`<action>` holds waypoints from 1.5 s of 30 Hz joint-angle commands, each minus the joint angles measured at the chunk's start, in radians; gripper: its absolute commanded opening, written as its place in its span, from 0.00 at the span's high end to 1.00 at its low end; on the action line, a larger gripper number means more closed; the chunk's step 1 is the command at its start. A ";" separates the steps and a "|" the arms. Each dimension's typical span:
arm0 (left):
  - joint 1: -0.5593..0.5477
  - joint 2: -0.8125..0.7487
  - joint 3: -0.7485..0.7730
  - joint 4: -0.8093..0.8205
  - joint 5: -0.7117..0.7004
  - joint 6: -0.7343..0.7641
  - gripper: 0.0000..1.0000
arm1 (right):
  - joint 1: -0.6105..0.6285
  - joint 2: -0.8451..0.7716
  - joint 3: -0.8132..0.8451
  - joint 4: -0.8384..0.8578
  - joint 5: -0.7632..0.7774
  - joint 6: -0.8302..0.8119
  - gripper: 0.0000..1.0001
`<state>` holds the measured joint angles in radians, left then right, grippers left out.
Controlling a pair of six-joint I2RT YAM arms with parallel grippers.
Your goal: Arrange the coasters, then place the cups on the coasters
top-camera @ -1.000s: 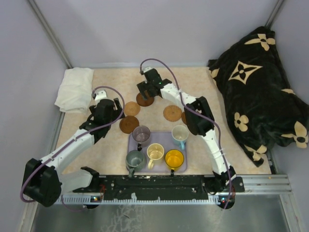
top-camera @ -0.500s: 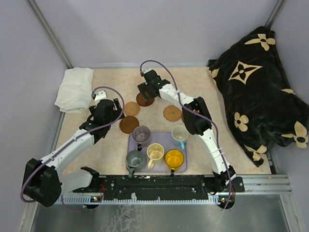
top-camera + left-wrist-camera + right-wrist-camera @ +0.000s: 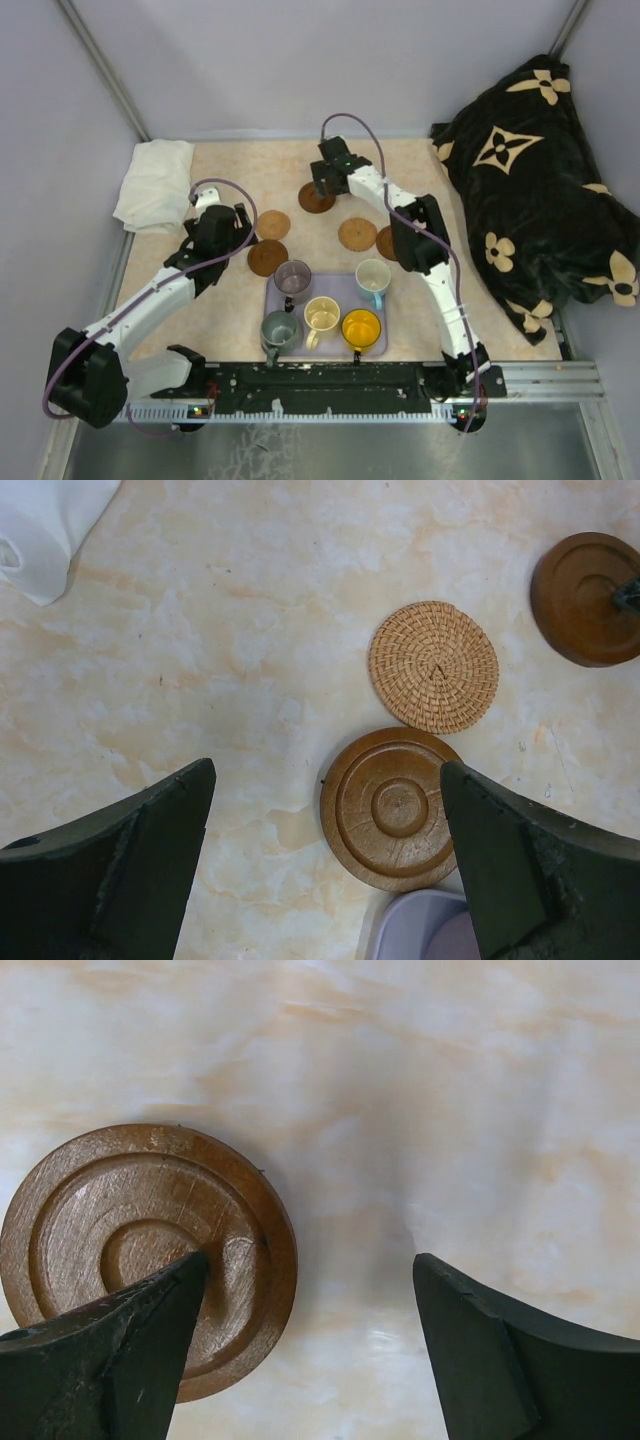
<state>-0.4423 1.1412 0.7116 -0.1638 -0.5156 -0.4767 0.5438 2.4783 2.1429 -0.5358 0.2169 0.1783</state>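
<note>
Five coasters lie on the table: a dark brown one at the back, a woven tan one, a second dark one, a tan one, and one half hidden by the right arm. My right gripper is open, one fingertip over the back dark coaster, the other over bare table. My left gripper hangs open to the left of the near dark coaster. Five cups stand on the lavender tray: purple-grey, white, cream, yellow-orange, grey-green.
A white cloth lies at the back left of the table. A black blanket with cream flowers fills the right side. The tray's corner sits just below the near dark coaster.
My right gripper has shifted right and slightly back, its jaws a little narrower, and the back dark coaster has moved right with it. The left arm has not moved.
</note>
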 commanded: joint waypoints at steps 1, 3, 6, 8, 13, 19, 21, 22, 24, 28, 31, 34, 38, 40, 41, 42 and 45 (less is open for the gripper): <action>0.006 0.007 0.000 0.015 0.000 -0.012 0.01 | -0.105 -0.054 -0.111 -0.099 0.086 0.037 0.17; 0.007 0.010 0.002 0.016 0.004 -0.011 0.01 | -0.134 -0.076 -0.154 -0.096 0.100 0.052 0.17; 0.008 0.015 0.003 0.017 0.010 -0.013 0.01 | -0.177 -0.114 -0.228 -0.090 0.122 0.078 0.19; 0.007 0.018 0.002 0.017 0.013 -0.014 0.01 | -0.197 -0.146 -0.289 -0.073 0.150 0.095 0.21; 0.011 0.031 0.003 0.021 0.026 -0.018 0.01 | -0.241 -0.240 -0.478 -0.027 0.205 0.150 0.26; 0.012 0.046 0.008 0.022 0.044 -0.026 0.01 | -0.273 -0.342 -0.640 0.005 0.300 0.185 0.34; 0.012 0.047 0.007 0.022 0.049 -0.028 0.01 | -0.284 -0.374 -0.680 0.012 0.330 0.199 0.37; 0.012 0.047 0.009 0.023 0.052 -0.029 0.01 | -0.291 -0.389 -0.701 0.019 0.337 0.204 0.38; 0.012 0.047 0.009 0.024 0.055 -0.029 0.01 | -0.309 -0.411 -0.734 0.033 0.335 0.213 0.40; 0.012 0.046 0.013 0.016 0.055 -0.027 0.01 | -0.344 -0.438 -0.774 0.039 0.337 0.227 0.42; 0.012 0.042 0.014 0.010 0.055 -0.027 0.00 | -0.363 -0.453 -0.803 0.044 0.341 0.235 0.43; 0.012 0.037 0.011 0.010 0.056 -0.028 0.01 | -0.376 -0.465 -0.827 0.049 0.342 0.237 0.43; 0.012 0.037 0.015 0.012 0.060 -0.029 0.01 | -0.379 -0.481 -0.839 0.050 0.340 0.235 0.43; 0.012 0.038 0.016 0.011 0.061 -0.028 0.01 | -0.378 -0.495 -0.844 0.045 0.345 0.240 0.42; 0.012 0.040 0.018 0.010 0.062 -0.029 0.01 | -0.379 -0.502 -0.847 0.044 0.350 0.244 0.42; 0.012 0.040 0.018 0.010 0.063 -0.028 0.01 | -0.378 -0.513 -0.850 0.043 0.352 0.244 0.42; 0.012 0.041 0.018 0.011 0.063 -0.027 0.01 | -0.378 -0.548 -0.855 0.045 0.341 0.243 0.41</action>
<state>-0.4358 1.1870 0.7116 -0.1577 -0.4614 -0.4980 0.1806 1.9728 1.3251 -0.3847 0.5320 0.4252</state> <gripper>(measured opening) 0.996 0.580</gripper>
